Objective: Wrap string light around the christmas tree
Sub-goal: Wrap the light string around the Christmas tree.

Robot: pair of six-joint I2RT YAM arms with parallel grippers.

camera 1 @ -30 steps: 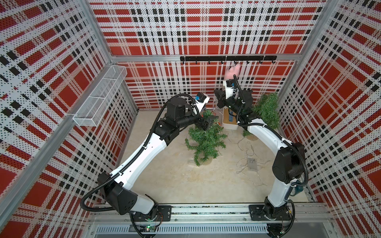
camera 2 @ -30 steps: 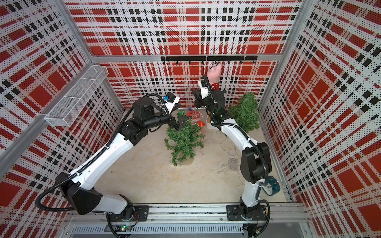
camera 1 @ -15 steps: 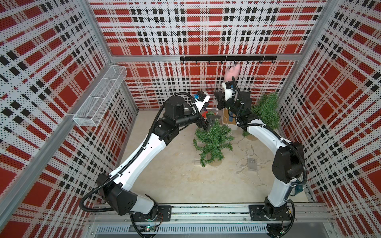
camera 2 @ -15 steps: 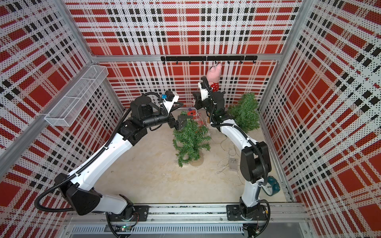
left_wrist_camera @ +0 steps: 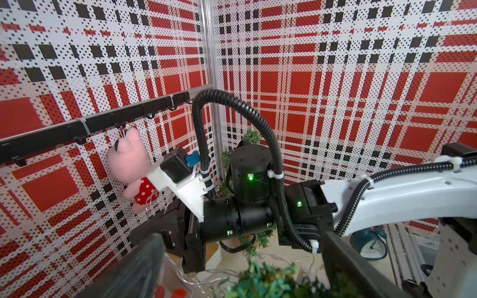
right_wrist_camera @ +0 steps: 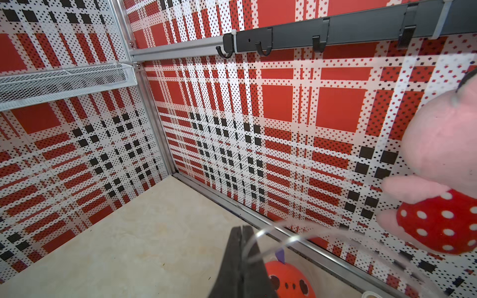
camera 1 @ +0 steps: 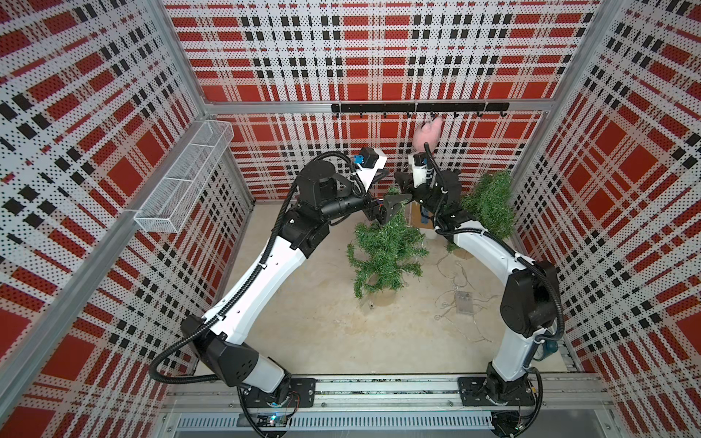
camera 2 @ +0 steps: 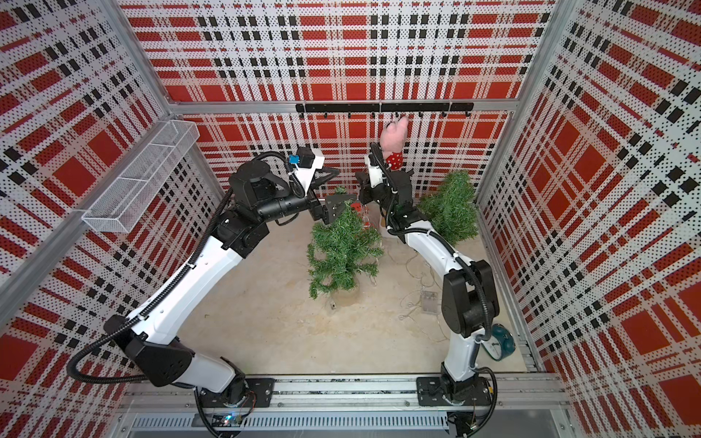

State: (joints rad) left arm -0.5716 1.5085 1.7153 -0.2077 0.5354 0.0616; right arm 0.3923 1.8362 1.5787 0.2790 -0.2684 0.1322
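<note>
- Wrapping is just starting: right tool is pinching the string light beside the christmas tree top; the rest is lying on the bench.
- Left tool is hovering spread at the treetop.
- Next is probably carrying the strand round the upper branches.

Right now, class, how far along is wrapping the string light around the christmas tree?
Done: no turns clearly wrapped on the christmas tree. In hand: right jaws are shut on a strand of the string light near the treetop; left jaws stand open beside it. Remaining: most wire and its battery box lie on the floor.
</note>
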